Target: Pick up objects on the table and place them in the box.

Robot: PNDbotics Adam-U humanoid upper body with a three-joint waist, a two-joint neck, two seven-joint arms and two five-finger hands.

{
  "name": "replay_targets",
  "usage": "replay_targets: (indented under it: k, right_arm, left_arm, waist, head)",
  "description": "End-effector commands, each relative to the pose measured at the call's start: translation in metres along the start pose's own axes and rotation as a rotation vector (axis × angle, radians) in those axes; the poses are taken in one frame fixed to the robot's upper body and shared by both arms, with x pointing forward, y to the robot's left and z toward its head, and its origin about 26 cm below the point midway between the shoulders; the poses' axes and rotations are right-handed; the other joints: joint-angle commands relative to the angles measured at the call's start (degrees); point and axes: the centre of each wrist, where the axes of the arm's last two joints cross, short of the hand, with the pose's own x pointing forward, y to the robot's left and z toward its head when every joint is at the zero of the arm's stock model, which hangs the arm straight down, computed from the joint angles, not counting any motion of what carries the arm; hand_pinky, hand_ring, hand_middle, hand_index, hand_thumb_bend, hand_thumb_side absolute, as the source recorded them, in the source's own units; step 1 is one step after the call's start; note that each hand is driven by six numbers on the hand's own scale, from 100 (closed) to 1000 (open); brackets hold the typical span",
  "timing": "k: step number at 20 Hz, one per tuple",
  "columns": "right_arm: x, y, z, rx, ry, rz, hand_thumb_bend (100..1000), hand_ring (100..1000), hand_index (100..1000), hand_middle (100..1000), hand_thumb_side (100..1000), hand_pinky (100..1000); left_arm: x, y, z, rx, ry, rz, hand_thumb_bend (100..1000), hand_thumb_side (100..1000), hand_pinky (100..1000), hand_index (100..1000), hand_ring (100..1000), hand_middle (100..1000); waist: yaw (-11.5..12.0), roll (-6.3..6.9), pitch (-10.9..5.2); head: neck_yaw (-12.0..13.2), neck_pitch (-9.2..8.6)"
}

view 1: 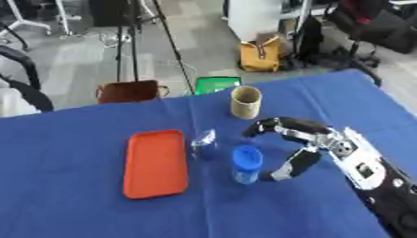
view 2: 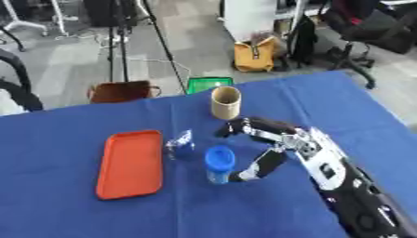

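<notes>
A blue bottle with a blue cap (view 1: 246, 164) stands upright on the blue tablecloth. My right hand (view 1: 313, 142) comes in from the lower right and is spread open just to the bottle's right; its thumb (view 1: 292, 166) is near the bottle's base and its fingers (view 1: 269, 125) arch past the bottle's far side. I cannot tell if the thumb touches the bottle. A small clear crumpled thing (view 1: 204, 142) lies left of the bottle. A tan cylinder cup (view 1: 245, 102) stands upright behind. An orange tray (view 1: 156, 162) lies flat on the left. My left hand is not visible.
The blue table (view 1: 73, 209) ends at the far edge, with floor beyond. Past that edge are a brown bag (view 1: 128, 91), a green box (view 1: 216, 84), a yellow bag (view 1: 260, 56), stands and office chairs.
</notes>
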Motion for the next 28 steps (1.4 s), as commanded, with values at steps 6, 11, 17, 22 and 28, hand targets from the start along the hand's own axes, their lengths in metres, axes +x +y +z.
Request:
replay_targets:
  k: [6,11,17,22,28]
  right_arm:
    - [-0.001,0.0,-0.017,0.071,-0.063,0.079,580,824,913,819,353,832]
    - [0.0,0.005,-0.024,0.084,-0.076,0.077,581,795,903,800,344,815]
    - [0.003,0.009,-0.034,0.095,-0.103,0.09,575,730,882,767,313,737]
    - [0.003,0.009,-0.035,0.072,-0.113,0.089,417,548,842,691,138,522]
    - [0.004,0.007,-0.036,0.046,-0.121,0.088,339,512,822,671,100,454]
  left_arm:
    - [0.005,0.001,-0.003,-0.016,-0.018,-0.006,354,1000,510,905,787,795]
    - [0.005,0.001,-0.002,-0.016,-0.018,-0.006,353,1000,510,905,787,795]
    - [0.005,0.001,-0.002,-0.018,-0.017,-0.004,352,1000,510,905,788,796]
    - [0.005,0.001,-0.002,-0.017,-0.017,-0.004,352,1000,510,905,788,796]
    - [0.005,0.001,-0.002,-0.016,-0.017,-0.004,352,1000,509,905,789,796]
  waist:
    - [0.3,0.1,-0.98]
    - [0.4,0.1,-0.99]
    - [0.6,0.01,-0.92]
    - [0.7,-0.13,-0.81]
    - [0.7,-0.17,-0.76]
  head:
    - [-0.6,-0.12]
    - [-0.6,-0.13]
    - [-0.8,-0.1]
    - [-0.9,-0.06]
    - [-1.0,-0.01]
